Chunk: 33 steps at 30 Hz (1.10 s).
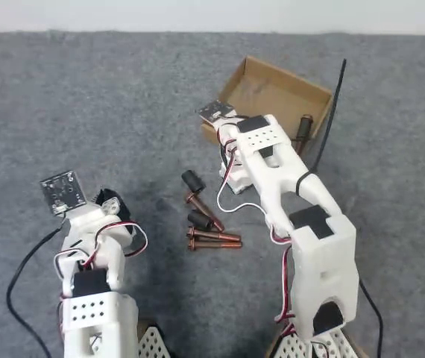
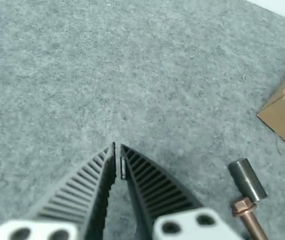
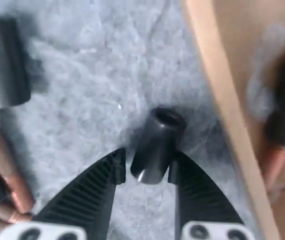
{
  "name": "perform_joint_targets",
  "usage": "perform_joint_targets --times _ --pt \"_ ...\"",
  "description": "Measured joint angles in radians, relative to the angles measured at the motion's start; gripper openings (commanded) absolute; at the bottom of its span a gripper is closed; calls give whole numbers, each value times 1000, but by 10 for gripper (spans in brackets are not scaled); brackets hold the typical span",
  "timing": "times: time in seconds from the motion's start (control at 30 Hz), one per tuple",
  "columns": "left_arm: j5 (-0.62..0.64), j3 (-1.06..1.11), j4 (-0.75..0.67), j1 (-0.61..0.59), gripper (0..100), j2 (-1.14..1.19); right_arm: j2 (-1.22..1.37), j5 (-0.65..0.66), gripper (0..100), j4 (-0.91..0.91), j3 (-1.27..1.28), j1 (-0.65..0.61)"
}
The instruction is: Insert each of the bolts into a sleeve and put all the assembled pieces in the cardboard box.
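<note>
My right gripper is closing around a black sleeve on the carpet beside the cardboard box. Inside the box lies an assembled bolt and sleeve, which leans at the box's right edge. On the carpet between the arms lie a sleeve with a copper bolt at its end, a second sleeve, and two loose bolts. My left gripper is shut and empty over bare carpet at the lower left, left of a sleeve.
The cardboard box stands open at the back centre. A black cable runs past its right side. Grey carpet covers the table, with free room to the left and at the far back.
</note>
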Motion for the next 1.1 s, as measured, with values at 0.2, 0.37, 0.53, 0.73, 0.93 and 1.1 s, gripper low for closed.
perform_joint_targets --times 0.2,0.37,0.53,0.73,0.93,1.1 --pt "0 0 0 0 12 0 15 -2 48 -41 0 14" --pt "0 0 0 0 12 0 17 -2 4 -44 -11 28" --pt "0 0 0 0 12 0 18 -9 7 29 -28 31" --pt "0 0 0 0 12 0 -124 -9 7 112 34 29" --pt "0 0 0 0 12 0 -364 -9 7 18 328 44" --pt "0 0 0 0 12 0 -585 -9 7 -104 611 84"
